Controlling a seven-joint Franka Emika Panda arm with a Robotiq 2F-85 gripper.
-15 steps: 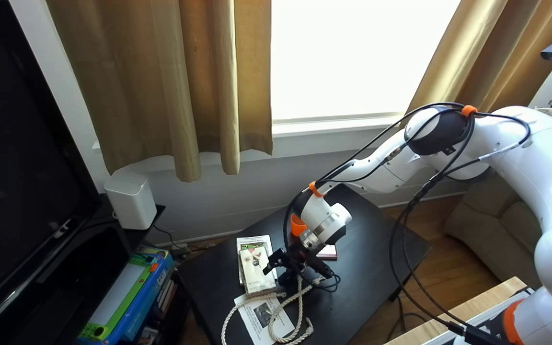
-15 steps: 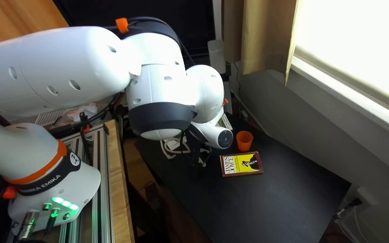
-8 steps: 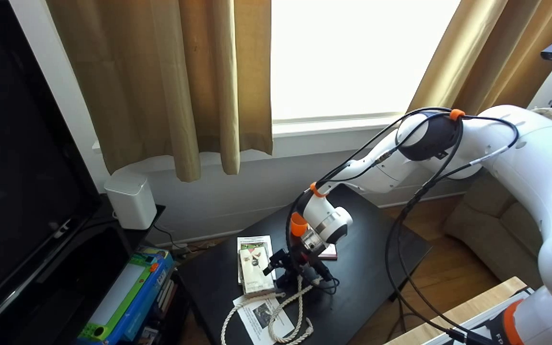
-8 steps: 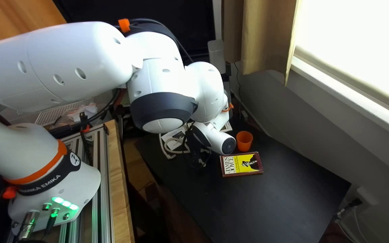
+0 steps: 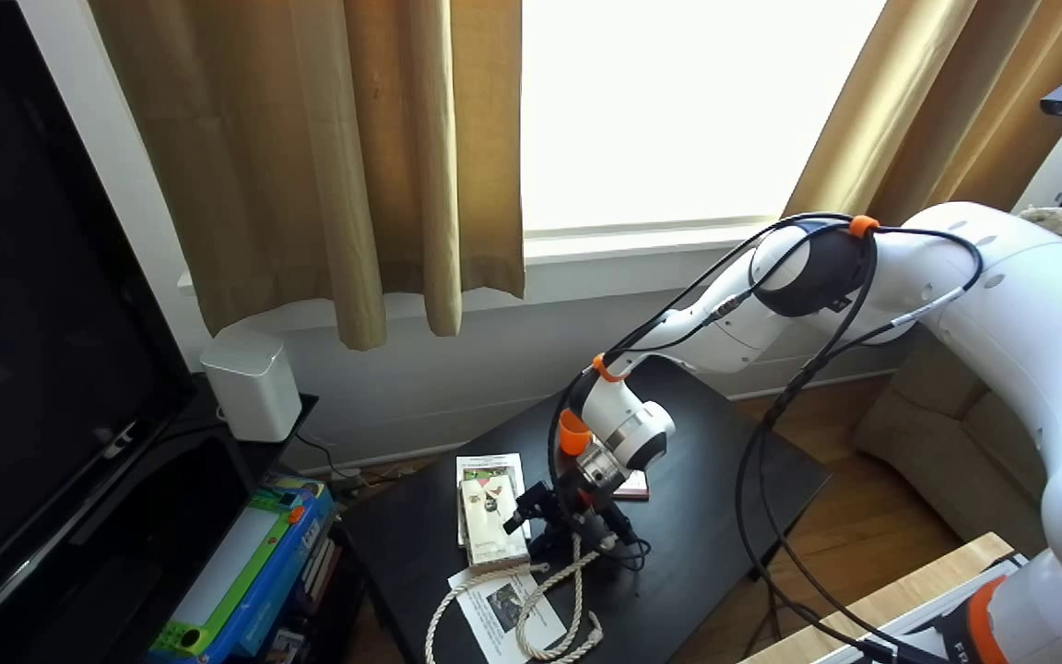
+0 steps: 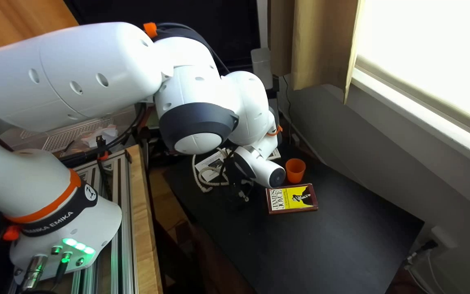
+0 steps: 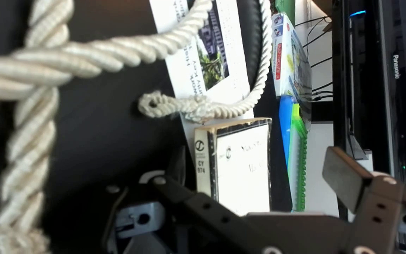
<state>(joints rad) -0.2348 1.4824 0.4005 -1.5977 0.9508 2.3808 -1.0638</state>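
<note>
Gripper, black metal, is hanging near cream twisted-fibre rope, fingers standing apart. White rectangular paperback book is lying beside that rope; white paper sheet is lying under it.

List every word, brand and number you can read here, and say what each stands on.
"Panasonic": black television
"SNAP CIRCUITS JR": box
"CY 974": pale book, on its spine
"JAMES JOYCE": yellow-covered book
"FRANKA EMIKA", start faint: robot base
"unity Key", a fragment: printed sheet
Too blurred or small to read: most other text on the printed sheet, the pale book's cover lettering, and the yellow-covered book's smaller print.
</note>
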